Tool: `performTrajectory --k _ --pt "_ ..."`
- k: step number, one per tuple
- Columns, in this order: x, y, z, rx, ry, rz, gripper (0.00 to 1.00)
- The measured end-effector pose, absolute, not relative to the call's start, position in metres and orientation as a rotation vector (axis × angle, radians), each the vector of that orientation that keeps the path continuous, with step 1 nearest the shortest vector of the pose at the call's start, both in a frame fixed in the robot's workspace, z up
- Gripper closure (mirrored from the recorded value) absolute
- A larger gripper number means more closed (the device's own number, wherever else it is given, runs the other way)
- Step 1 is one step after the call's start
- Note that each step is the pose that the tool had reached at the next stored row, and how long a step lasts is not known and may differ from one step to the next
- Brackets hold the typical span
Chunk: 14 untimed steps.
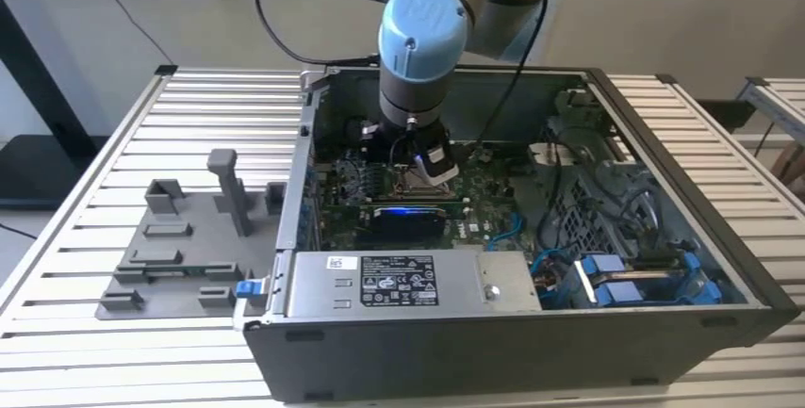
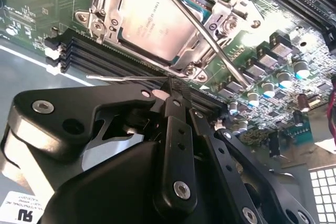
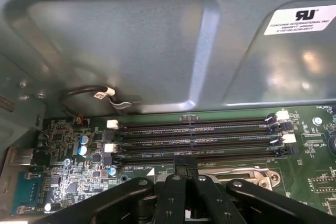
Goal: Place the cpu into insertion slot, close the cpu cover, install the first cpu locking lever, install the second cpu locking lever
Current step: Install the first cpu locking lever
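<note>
Even daylight fills the scene. Glare whitens the cpu [image 2: 157, 22] lid in the second wrist view; the near gripper [image 2: 176, 90] linkage blurs, shadowed.

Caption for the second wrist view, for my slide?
Gripper beside socket, cpu seated under cpu cover.

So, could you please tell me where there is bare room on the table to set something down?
The slatted table is bare along the exterior view's left edge and behind the grey fixture, up to the computer case. It is also bare on the exterior view's right of the case. Inside the case it is crowded: the end effector hangs over the motherboard, with cables beside it.
</note>
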State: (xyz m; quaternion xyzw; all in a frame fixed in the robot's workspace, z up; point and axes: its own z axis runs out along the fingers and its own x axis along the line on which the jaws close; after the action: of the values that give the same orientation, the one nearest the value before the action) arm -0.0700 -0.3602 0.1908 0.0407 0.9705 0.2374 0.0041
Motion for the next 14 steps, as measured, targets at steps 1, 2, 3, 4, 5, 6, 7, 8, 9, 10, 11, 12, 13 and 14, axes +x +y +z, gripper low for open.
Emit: performTrajectory --k 1,2,3,4,5,6,7,8,9,10,11,12,13,14 --pt "-0.0694 -0.3602 0.1907 0.128 3.041 0.744 0.89" --pt "-0.0689 -0.3603 0.1905 0.128 3.041 0.744 0.89" --pt "-0.0683 -0.3602 0.1904 0.128 3.041 0.744 0.89" --pt "-0.0677 -0.3602 0.1902 0.128 3.041 0.744 0.89" --pt "-0.0672 -0.3602 0.1901 0.128 3.041 0.744 0.89" --pt "-0.0666 -0.3602 0.1899 0.128 3.041 0.744 0.89" --pt "-0.0662 -0.3603 0.1898 0.128 3.041 0.744 0.89" --pt "-0.0658 -0.3603 0.1897 0.128 3.041 0.744 0.89" --pt "-0.0656 -0.3603 0.1895 0.128 3.041 0.744 0.89" --pt "-0.0654 -0.3602 0.1893 0.128 3.041 0.744 0.89" --pt "-0.0652 -0.3602 0.1891 0.128 3.041 0.744 0.89" --pt "-0.0651 -0.3602 0.1889 0.128 3.041 0.744 0.89" --pt "-0.0649 -0.3602 0.1886 0.128 3.041 0.744 0.89" --pt "-0.0647 -0.3602 0.1884 0.128 3.041 0.744 0.89"
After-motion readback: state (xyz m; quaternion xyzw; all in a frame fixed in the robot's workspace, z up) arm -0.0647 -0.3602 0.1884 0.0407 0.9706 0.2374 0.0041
